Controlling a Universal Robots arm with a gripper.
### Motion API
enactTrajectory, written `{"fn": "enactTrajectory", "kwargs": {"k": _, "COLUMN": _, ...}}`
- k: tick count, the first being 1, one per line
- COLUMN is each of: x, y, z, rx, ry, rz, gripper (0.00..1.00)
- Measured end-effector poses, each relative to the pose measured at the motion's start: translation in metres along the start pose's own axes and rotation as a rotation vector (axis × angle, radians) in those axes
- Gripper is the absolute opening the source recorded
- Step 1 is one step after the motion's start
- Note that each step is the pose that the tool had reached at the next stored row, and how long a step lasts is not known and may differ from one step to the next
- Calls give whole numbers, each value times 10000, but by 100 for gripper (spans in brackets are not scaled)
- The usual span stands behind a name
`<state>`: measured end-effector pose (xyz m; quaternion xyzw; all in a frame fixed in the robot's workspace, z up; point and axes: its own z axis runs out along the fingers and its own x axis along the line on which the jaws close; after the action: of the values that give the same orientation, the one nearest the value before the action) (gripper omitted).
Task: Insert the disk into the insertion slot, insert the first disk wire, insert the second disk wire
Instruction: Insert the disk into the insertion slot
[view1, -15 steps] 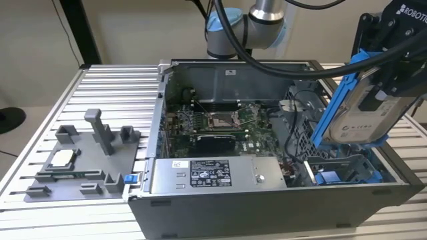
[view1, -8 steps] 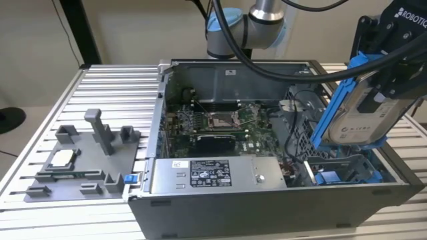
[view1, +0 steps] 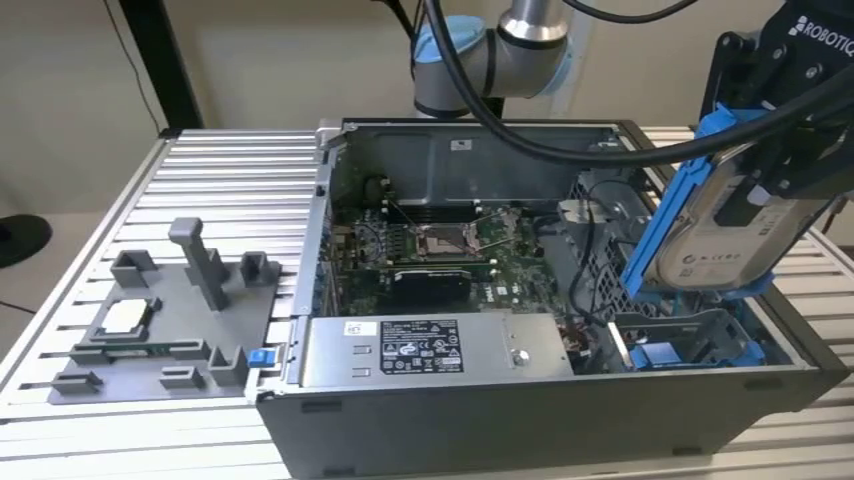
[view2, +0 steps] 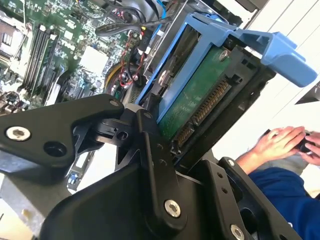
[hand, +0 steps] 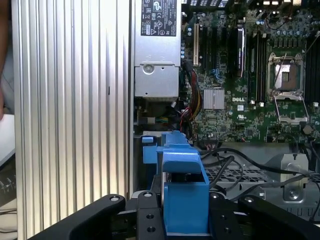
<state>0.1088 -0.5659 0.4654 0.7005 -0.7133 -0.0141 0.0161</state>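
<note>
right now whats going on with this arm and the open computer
The arm's gripper is shut on the disk in its blue frame and holds it on edge, tilted, over the open computer case. The disk hangs just above the insertion slot at the exterior view's right and is not yet in it. In the second wrist view a person's hands show beside the case.

You have soft, even light in the exterior view. The ribbed counter (view1: 200, 170) looks bright, and the inside of the computer case (view1: 534, 420) is dimmer. The pale label on the disk (view1: 727, 240) shines a little. In the first wrist view the counter glares in bright stripes. In the second wrist view it is washed out to plain white.
</note>
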Motion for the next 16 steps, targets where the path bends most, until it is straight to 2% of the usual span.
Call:
{"fn": "enactTrajectory", "kwargs": {"k": 7, "x": 16, "y": -16, "z": 51, "rx": 0, "ry": -2, "rz": 14, "gripper": 0}}
{"fn": "enactTrajectory", "kwargs": {"k": 16, "x": 79, "y": -65, "z": 119, "rx": 0, "ry": -3, "rz": 49, "gripper": 0}}
